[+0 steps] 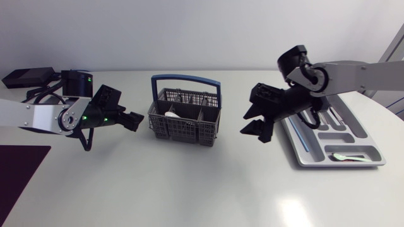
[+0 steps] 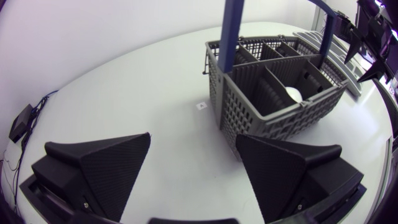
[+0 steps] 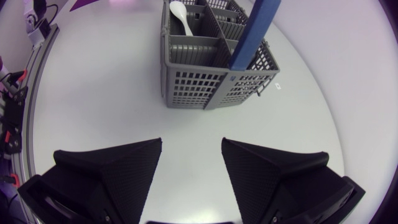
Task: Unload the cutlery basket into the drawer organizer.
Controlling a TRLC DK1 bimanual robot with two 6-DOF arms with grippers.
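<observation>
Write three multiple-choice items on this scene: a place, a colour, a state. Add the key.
1. Where does the cutlery basket stand? A. between the left end effector and right end effector; B. in a sink; C. on a shelf.
2. What colour is the basket's handle? A. red; B. blue; C. yellow.
3. How is the right end effector? A. shut on a fork; B. shut on the handle; C. open, empty.
Key: 1 A, the head view shows one on each side; 2 B, blue in every view; 3 C, its wrist view shows it spread, nothing held.
</observation>
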